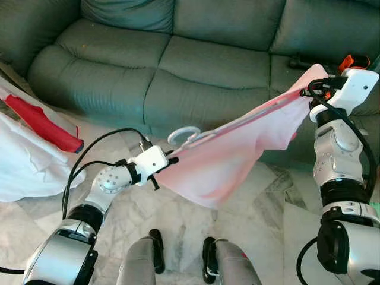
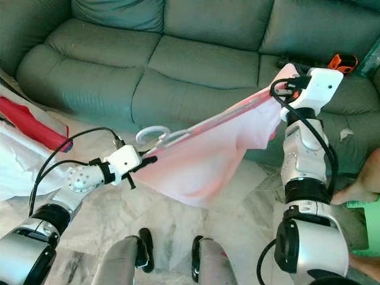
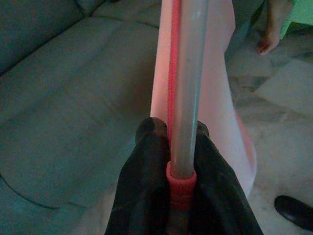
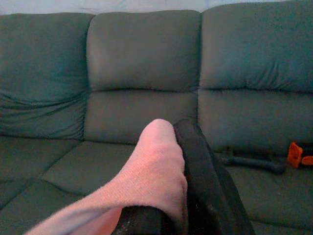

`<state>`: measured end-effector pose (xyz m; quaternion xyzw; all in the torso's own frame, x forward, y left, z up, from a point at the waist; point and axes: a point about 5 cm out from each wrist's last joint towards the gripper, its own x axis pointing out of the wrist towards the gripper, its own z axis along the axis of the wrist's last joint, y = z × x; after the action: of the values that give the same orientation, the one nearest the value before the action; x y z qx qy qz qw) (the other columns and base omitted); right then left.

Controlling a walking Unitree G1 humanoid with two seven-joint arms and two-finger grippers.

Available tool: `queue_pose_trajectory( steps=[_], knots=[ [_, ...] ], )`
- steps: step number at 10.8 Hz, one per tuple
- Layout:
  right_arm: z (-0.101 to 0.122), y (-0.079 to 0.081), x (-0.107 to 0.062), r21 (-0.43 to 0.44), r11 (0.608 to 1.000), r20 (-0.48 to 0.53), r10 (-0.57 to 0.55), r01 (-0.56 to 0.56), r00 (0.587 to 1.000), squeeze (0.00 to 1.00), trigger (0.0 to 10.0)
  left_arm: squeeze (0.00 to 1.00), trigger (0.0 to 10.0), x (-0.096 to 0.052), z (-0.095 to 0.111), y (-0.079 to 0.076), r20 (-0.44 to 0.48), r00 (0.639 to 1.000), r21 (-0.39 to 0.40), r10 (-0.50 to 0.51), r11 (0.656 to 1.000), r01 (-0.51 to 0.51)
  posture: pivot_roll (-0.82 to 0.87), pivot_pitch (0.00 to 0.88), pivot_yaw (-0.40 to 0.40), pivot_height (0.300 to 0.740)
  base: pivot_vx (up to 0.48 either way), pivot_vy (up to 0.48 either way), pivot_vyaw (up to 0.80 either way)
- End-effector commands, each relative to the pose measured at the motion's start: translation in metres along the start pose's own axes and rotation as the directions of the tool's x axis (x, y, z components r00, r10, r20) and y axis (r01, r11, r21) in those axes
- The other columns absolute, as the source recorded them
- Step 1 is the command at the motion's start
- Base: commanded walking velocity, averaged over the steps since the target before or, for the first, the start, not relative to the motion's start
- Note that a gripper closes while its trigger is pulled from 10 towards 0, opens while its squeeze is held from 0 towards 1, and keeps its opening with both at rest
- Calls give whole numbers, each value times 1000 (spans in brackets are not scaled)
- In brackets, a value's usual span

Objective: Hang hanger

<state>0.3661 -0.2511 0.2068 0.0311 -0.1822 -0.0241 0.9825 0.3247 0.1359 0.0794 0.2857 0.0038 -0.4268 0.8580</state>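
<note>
- Behind everything sits a grey-green sofa (image 1: 178, 65) on a marble floor (image 1: 249, 214), with white and red fabric (image 1: 35, 136) heaped off to the robot's left.
- Held in the air in front of the sofa, the hanger (image 1: 225, 127) carries a pink garment (image 1: 237, 154) draped over its bar; its pale hook (image 1: 184, 135) curls up just beside the left gripper (image 1: 169, 159).
- In the left wrist view that gripper's jaws are pressed together on the hanger's grey bar and the garment's red hem, which run straight out from between them.
- At the far end, the right gripper (image 2: 291, 80) pinches the garment's upper corner; in the right wrist view pink cloth bulges over its black fingers (image 4: 195, 161), the jaws closed on it.
- As a judgement: the garment looks loaded on the hanger, but the hanging itself is not yet done, and no rail or hook to take it can be seen.
- Pose: the left arm is bent low with the wrist pointing up the slope; the right arm is raised high and upright, so the hanger tilts up from left jaws to right.
- An orange-and-black tool (image 1: 350, 61) lies on the sofa seat just beyond the right gripper.
- A person's bare foot (image 2: 359, 184) rests on the floor out past the right arm.
</note>
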Motion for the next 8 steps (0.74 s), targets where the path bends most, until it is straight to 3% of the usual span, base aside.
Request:
queue_pose_trajectory(
  steps=[1, 8],
  knots=[
    [6, -3, 1, 8, 1000, 34, -16, 16, 999, 0, 0, 0, 0, -2, -6, -5, -35, 999, -7, -4, 1000, 4, -58, 244, -40, 740, 0, 0, 0],
    [6, -3, 1, 8, 1000, 34, -16, 16, 999, 0, 0, 0, 0, -2, -6, -5, -35, 999, -7, -4, 1000, 4, -58, 244, -40, 740, 0, 0, 0]
  ],
)
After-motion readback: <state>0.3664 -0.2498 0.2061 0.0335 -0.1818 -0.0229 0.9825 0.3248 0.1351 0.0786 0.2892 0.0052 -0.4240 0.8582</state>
